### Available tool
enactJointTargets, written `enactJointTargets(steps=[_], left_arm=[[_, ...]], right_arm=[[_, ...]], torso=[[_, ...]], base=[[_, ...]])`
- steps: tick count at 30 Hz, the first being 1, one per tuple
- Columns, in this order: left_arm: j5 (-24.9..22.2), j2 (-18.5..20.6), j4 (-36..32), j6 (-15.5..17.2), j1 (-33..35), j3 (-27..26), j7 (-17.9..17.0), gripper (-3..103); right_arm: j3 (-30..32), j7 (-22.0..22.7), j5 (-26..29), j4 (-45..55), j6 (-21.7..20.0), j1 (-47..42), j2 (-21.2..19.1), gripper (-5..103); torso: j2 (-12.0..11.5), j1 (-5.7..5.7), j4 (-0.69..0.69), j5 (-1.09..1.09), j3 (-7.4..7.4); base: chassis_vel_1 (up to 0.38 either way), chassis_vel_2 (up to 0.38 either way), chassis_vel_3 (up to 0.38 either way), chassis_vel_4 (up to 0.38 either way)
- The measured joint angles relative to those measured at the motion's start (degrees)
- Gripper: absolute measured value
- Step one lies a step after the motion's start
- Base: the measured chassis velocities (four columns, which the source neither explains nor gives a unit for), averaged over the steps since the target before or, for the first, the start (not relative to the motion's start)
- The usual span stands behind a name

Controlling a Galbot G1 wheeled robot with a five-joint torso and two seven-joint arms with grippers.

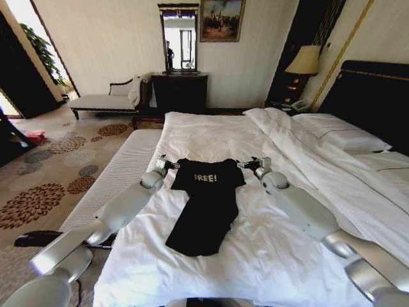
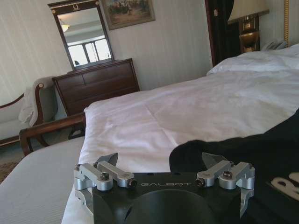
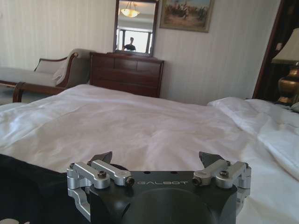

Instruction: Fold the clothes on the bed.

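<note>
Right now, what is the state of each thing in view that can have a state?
Soft black fabric top: lying flat on the bed, not folded, white lettering facing up.
Large bed with white duvet: made, duvet slightly wrinkled.
Left gripper: open, at one shoulder of the top.
Right gripper: open, at the other shoulder.
Table lamp with pale shade: cannot tell if lit.

White lettering "FREE!" stands across the chest of the black top (image 1: 206,203) lying on the bed's white duvet (image 1: 211,137), legible from the head view. In the left wrist view, just a fragment of a pale letter shows at the frame edge; not readable. Brand "GALBOT" is printed in grey capitals on the black body of the left gripper (image 2: 163,161), and again on the body of the right gripper (image 3: 156,157).
</note>
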Motion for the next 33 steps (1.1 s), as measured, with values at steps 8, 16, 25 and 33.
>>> enactJointTargets(steps=[8, 16, 25, 33], left_arm=[[0.78, 7.74, -11.71, -0.16, 9.85, -5.70, -1.30, 100], [2.35, 14.94, -26.14, 0.24, 29.05, -19.49, -2.47, 100], [0.76, 14.85, -35.84, 0.42, 49.13, -28.50, -1.54, 100], [-1.76, 11.93, -44.00, 0.92, 63.26, -34.12, 0.26, 100]], right_arm=[[19.45, -2.10, -2.72, 11.36, 7.17, -21.83, -7.32, 100], [27.95, -7.66, 0.19, 20.77, 6.94, -35.01, -7.55, 100], [36.57, -8.81, -4.28, 25.20, 8.56, -49.24, -2.40, 100], [41.82, -8.54, -7.91, 26.70, 8.78, -56.03, 1.40, 100]], torso=[[0.00, -0.01, -0.16, 0.01, 0.00], [0.01, 0.00, 0.10, -0.02, 0.00], [0.01, 0.00, -0.02, 0.04, 0.00], [0.00, 0.01, -0.01, 0.01, 0.00]], base=[[0.000, 0.000, 0.000, 0.000], [0.006, 0.005, 0.015, 0.009], [0.011, 0.005, 0.005, 0.012], [0.000, 0.000, 0.000, 0.000]])
